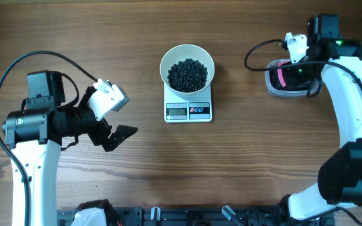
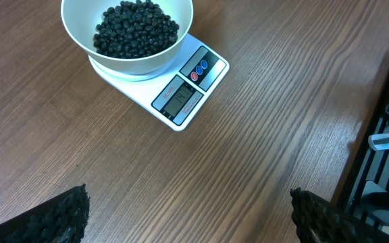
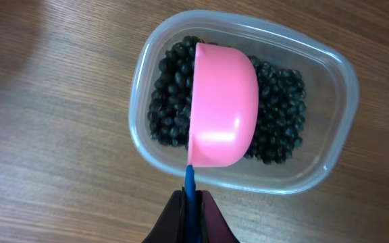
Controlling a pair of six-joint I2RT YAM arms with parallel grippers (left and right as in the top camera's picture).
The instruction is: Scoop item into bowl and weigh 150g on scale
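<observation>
While the right gripper (image 3: 191,202) clamped the blue handle (image 3: 190,179) of the pink scoop (image 3: 225,108) (tipped on edge) above the clear tub (image 3: 338,121), the left gripper (image 2: 188,226) hung wide apart and empty near the scale (image 1: 188,111), which carried the white bowl (image 1: 164,68) of black beans (image 1: 188,74).

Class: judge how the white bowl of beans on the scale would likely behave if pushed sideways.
The bowl looks smooth and rounded, so it may slide on the scale. Its heap of beans probably weighs it down, resisting tipping.
</observation>
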